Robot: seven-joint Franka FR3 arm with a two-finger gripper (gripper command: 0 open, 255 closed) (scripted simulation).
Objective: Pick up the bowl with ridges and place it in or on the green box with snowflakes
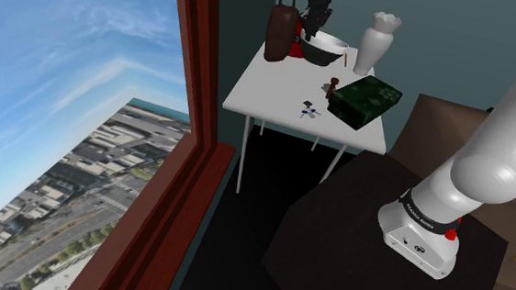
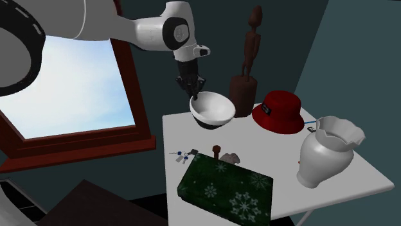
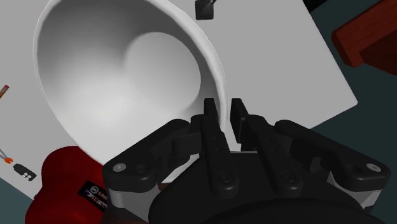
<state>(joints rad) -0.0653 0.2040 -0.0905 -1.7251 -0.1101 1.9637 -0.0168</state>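
Fingers of the end effector (image 3: pixel 224 108) are pinching the rim of the white bowl (image 3: pixel 127 76), one inside and one outside, so I am reading it as grasping the bowl. The bowl is sitting tilted at the white bench's (image 2: pixel 283 153) corner beside the brown statue (image 2: pixel 247 70) and red hat (image 2: pixel 277 110). The green snowflake box (image 2: pixel 225 189) is lying well apart, toward the second exterior view's bottom.
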